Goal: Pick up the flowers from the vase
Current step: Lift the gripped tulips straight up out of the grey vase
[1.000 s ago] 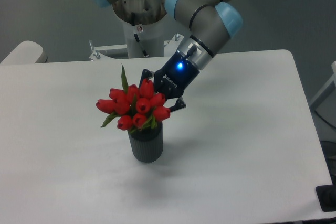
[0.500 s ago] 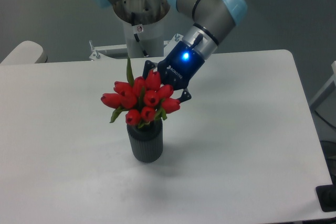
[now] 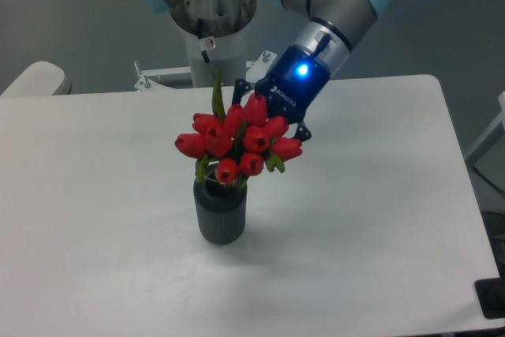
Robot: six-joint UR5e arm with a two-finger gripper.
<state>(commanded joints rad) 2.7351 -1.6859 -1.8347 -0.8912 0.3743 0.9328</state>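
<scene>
We saw the white table [image 3: 371, 219] carrying the vase [image 3: 221, 212], dark grey and ribbed. The arm's gripper [image 3: 268, 120], lit blue, bore small white lettering that read ROBOTIQ. Its fingers were closed on the flowers [image 3: 239, 142], whose red heads sat above the vase's mouth, the stems reaching down into it.

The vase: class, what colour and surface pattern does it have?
Dark grey vase with vertical ribbing, clearest in the fixed camera view.
</scene>
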